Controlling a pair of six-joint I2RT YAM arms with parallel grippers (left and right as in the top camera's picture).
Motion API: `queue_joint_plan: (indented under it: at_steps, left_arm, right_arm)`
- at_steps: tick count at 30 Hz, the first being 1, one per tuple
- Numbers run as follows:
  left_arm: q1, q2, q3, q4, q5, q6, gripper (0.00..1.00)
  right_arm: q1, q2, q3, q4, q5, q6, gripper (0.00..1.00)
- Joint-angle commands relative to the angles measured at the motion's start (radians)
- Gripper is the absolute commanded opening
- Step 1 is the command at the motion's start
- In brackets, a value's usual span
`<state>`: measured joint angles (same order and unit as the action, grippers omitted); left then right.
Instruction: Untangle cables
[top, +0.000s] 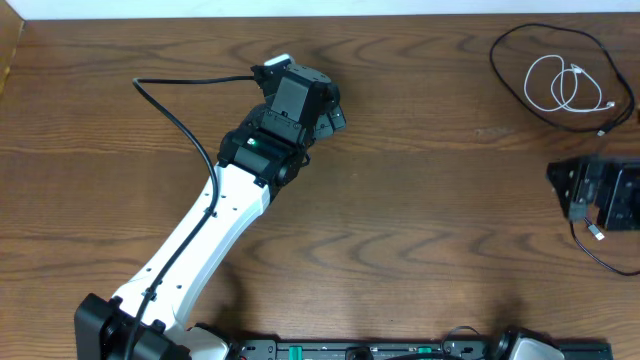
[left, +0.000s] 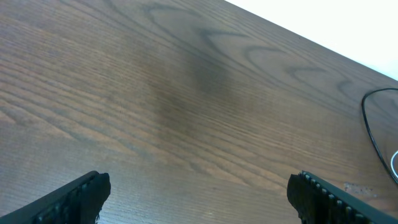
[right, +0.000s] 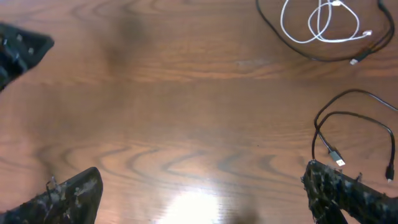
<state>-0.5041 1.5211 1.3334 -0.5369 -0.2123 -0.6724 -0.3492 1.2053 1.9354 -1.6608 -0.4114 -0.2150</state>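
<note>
left gripper (left: 199, 196): fingers wide, empty; over table (left: 186, 93) | right gripper (right: 202, 186): fingers wide, empty | white cable (top: 528, 84): coiled far right, inside black cable (right: 323, 60) loop; second black cable (right: 315, 132): beside right gripper

Wood table (top: 400, 200); white cable (top: 561, 88), black cable (top: 493, 55), second black cable (right: 316, 127) far-right.

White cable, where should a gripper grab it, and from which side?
Probably grip the white cable on its coil's outer arc toward the middle of the table, from straight above, jaws across the strand. It lies flat, and there a gap separates it from the encircling black cable.
</note>
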Motion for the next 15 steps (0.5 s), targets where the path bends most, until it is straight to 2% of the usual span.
queue_joint_plan:
  at_steps: [1,9,15]
  left_arm:
    - [0.003,0.007,0.007,-0.002,-0.010,0.014,0.96]
    - [0.003,0.007,0.007,-0.002,-0.010,0.014,0.96]
    - [0.003,0.007,0.007,-0.002,-0.010,0.014,0.96]
  right_arm:
    - [0.017,-0.090,-0.114,0.084,-0.006,-0.045,0.99]
    - [0.220,-0.412,-0.657,0.644,0.112,-0.050,0.99]
    - [0.259,-0.649,-1.051,1.044,0.121,-0.013,0.99]
